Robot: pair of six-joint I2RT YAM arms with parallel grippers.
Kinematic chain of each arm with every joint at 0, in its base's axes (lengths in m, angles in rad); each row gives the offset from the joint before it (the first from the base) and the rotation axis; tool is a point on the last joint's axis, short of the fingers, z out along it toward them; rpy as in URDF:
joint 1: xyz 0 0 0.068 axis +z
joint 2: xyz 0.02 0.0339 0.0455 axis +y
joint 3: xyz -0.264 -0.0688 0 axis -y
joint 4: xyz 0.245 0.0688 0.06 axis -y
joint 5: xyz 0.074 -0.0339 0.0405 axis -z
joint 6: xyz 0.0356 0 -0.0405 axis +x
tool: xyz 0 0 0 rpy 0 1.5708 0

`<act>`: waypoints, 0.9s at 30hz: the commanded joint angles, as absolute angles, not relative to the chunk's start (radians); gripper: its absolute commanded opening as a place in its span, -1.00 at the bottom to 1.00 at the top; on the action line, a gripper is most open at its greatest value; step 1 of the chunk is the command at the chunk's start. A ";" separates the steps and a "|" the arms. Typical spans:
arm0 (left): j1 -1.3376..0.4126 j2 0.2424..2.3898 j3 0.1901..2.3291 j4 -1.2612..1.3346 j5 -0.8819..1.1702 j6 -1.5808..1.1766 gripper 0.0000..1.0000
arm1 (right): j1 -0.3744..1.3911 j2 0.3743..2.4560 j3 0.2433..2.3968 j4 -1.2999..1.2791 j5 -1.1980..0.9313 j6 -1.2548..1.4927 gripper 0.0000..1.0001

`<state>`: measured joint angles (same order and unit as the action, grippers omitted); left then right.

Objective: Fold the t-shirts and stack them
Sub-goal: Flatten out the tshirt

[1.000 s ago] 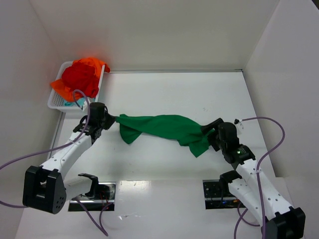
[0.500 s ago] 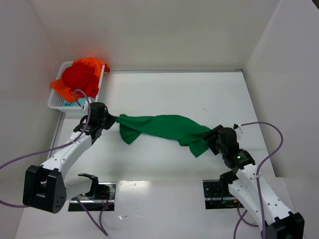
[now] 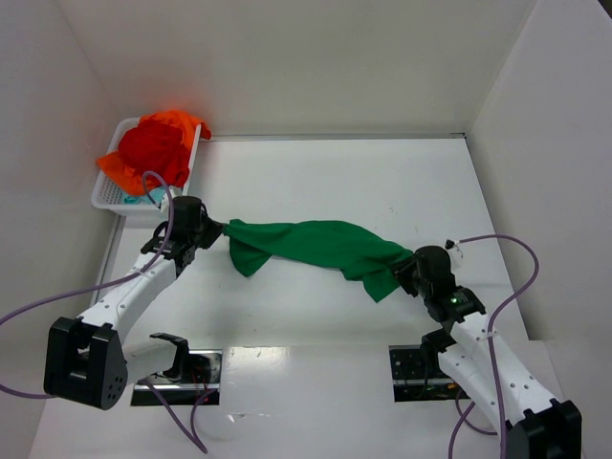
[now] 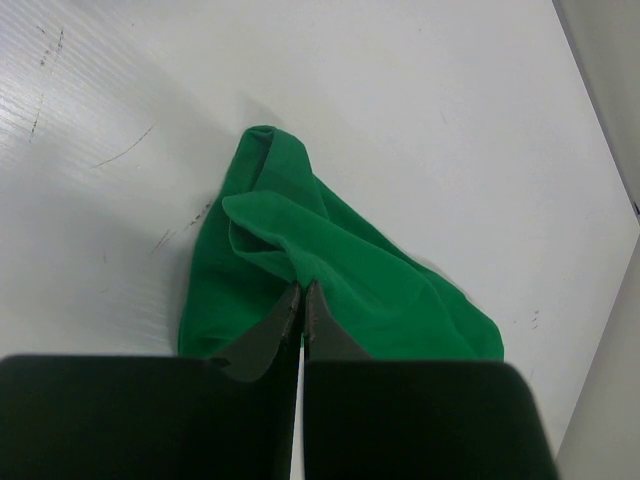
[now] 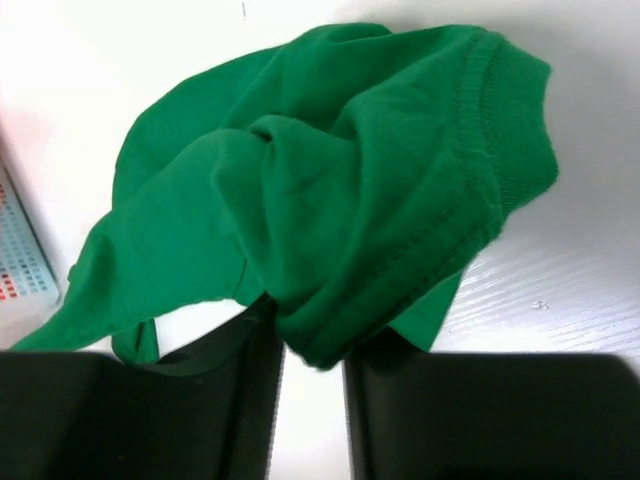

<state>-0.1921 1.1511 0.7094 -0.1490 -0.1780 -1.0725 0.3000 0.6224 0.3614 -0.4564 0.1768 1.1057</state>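
Note:
A bright green t-shirt is stretched in a loose band across the table between my two grippers. My left gripper holds its left end; in the left wrist view the gripper is shut, pinching a fold of the green t-shirt. My right gripper is at the shirt's right end. In the right wrist view the gripper has closed on a bunched, stitched hem of the green t-shirt. A red t-shirt, an orange one and a bit of teal cloth lie in the basket.
The white slotted basket stands at the far left corner, close behind my left arm. White walls enclose the table at the back and on both sides. Purple cables loop beside both arms.
My right gripper has slid a little left and down onto the shirt's right end, and its jaws have closed from wide open onto the hem. The left arm has stayed still.

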 commanded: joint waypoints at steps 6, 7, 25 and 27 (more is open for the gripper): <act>-0.186 1.164 0.729 -0.109 -0.176 -1.054 -1.00 | 0.293 0.636 0.376 -0.380 0.250 1.095 -1.00; -0.186 1.164 0.729 -0.100 -0.176 -1.054 -1.00 | 0.293 0.646 0.411 -0.380 0.250 1.095 -1.00; -0.081 1.051 1.130 -0.212 -0.187 -0.742 -1.00 | 0.241 0.907 1.162 -0.296 0.241 0.908 -1.00; -0.069 1.014 1.149 -0.221 -0.212 -0.721 -1.00 | 0.241 0.907 1.201 -0.296 0.253 0.890 -1.00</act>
